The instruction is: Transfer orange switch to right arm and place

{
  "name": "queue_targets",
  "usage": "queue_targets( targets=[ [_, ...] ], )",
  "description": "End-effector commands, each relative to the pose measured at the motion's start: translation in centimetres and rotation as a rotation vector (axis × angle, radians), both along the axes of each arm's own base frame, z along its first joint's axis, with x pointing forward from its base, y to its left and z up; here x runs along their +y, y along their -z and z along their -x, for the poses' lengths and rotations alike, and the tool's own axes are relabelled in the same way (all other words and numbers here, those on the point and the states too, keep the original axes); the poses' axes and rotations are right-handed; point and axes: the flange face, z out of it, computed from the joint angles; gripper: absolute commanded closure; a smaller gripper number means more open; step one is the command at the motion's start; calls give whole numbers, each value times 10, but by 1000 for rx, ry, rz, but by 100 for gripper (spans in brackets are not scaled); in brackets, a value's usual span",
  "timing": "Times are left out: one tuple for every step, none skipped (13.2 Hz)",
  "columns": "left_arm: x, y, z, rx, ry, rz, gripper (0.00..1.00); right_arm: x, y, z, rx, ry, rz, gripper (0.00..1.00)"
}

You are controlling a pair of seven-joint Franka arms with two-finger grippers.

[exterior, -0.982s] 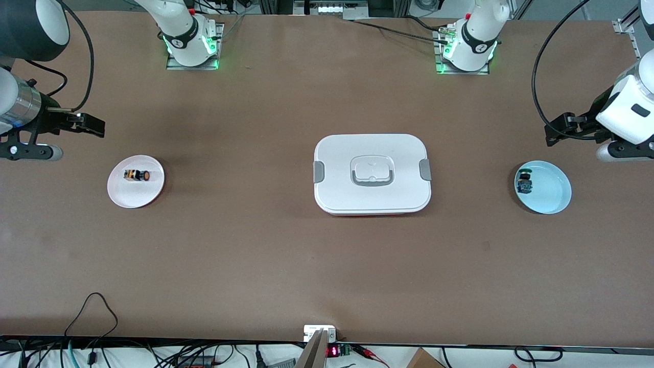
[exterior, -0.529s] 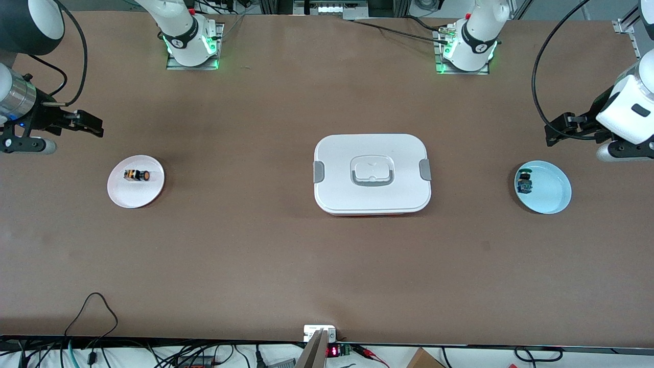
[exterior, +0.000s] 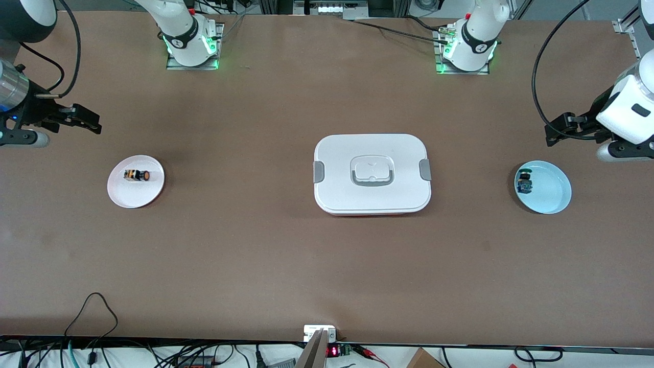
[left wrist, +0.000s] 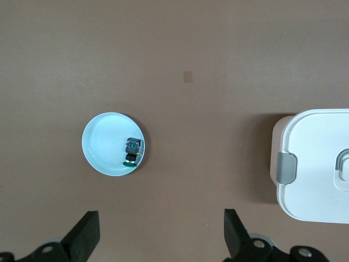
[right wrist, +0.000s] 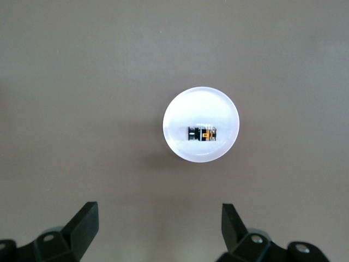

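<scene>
The orange switch (exterior: 137,175) lies on its side on a small white plate (exterior: 134,198) at the right arm's end of the table. In the right wrist view the switch (right wrist: 203,134) lies in the middle of the plate (right wrist: 182,106). My right gripper (exterior: 84,121) is open and empty, up in the air over bare table beside that plate; its jaws (right wrist: 160,215) stand wide apart. My left gripper (exterior: 557,130) is open and empty (left wrist: 162,221), over bare table beside the blue plate, and that arm waits.
A green-capped switch (exterior: 523,183) lies at the edge of a light blue plate (exterior: 552,199) at the left arm's end; both show in the left wrist view, switch (left wrist: 131,151) and plate (left wrist: 101,142). A white lidded box (exterior: 337,153) with grey clips sits mid-table.
My right gripper has barely moved. The left arm, both switches and the box have not moved.
</scene>
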Motion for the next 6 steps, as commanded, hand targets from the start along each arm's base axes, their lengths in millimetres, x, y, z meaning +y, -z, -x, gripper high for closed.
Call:
queue_targets(
  targets=[
    [-2,-6,-2,3,-11,17,0,-3,-15,0,-21,-2,-17,0],
    [-1,-6,-2,3,-11,16,0,-3,-17,0,-26,-1,-18,0],
    [-2,-6,-2,3,-9,17,0,-3,-19,0,-26,-2,-16,0],
    [-2,-6,-2,3,-11,17,0,-2,-22,2,-15,-3,-17,0],
    [-2,-6,-2,3,-9,17,0,-3,-23,2,-11,-1,-17,0],
    [-2,-6,-2,3,-11,17,0,-3,-26,2,-15,-1,-17,0]
  ],
)
